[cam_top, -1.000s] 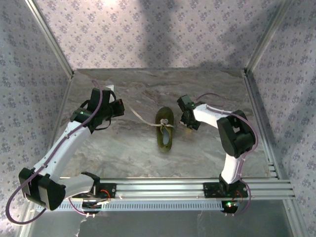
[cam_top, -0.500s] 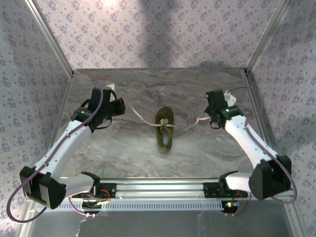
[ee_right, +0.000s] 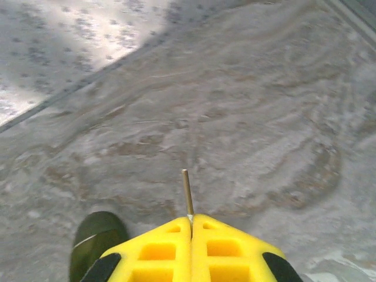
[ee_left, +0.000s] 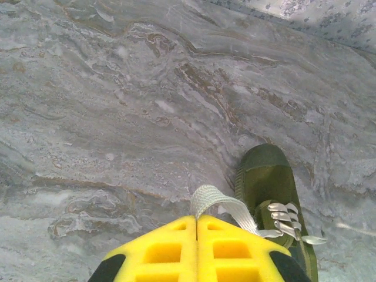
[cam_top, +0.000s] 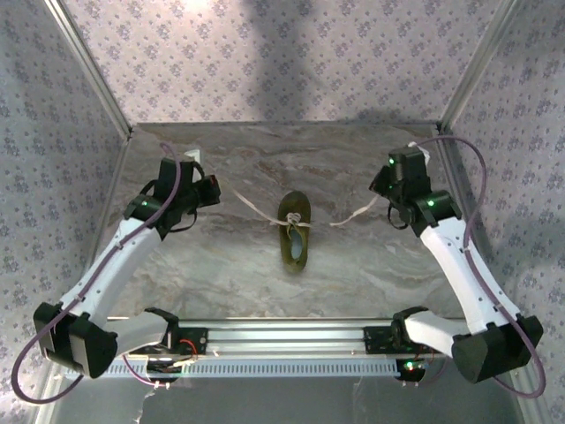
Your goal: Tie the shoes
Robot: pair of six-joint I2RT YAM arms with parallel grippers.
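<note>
Could drag the shoe sideways with one uneven tug, or slip a thin lace free. On the left: left gripper fully closed, pinching the left lace. Shoe mid table, between the arms. On the right: right gripper closed tight on the right lace tip.
</note>
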